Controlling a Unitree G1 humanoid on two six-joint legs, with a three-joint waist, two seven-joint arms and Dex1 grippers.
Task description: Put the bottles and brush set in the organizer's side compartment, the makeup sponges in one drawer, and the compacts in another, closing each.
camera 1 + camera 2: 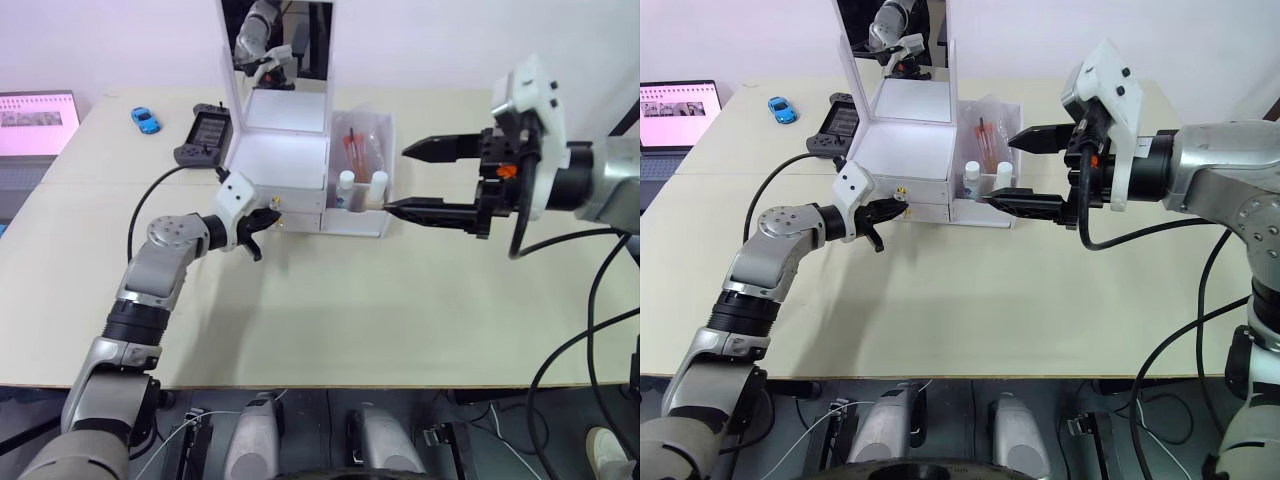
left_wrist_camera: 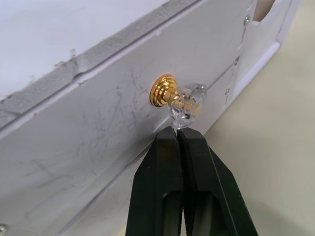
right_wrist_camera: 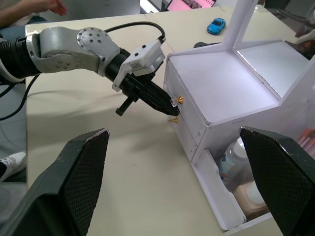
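Organizer (image 1: 275, 165): we've got it mid-table, mirror lid upright, both drawers looking flush, so the closing seems done.
Right gripper (image 1: 425, 180): jaws spread wide, empty, beside the side compartment (image 1: 385, 135).
Left gripper (image 3: 170, 108): fingers pressed together, tips at the knob (image 2: 170, 93), pushing rather than gripping, we reckon.
Bottles (image 1: 362, 188), brush set (image 1: 358, 150): standing in the side compartment.

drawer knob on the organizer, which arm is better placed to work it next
Left. The left hand has its shut fingertips right under the upper drawer's knob on the organizer front. The right hand is open beside the side compartment, where the bottles stand, away from the drawers.
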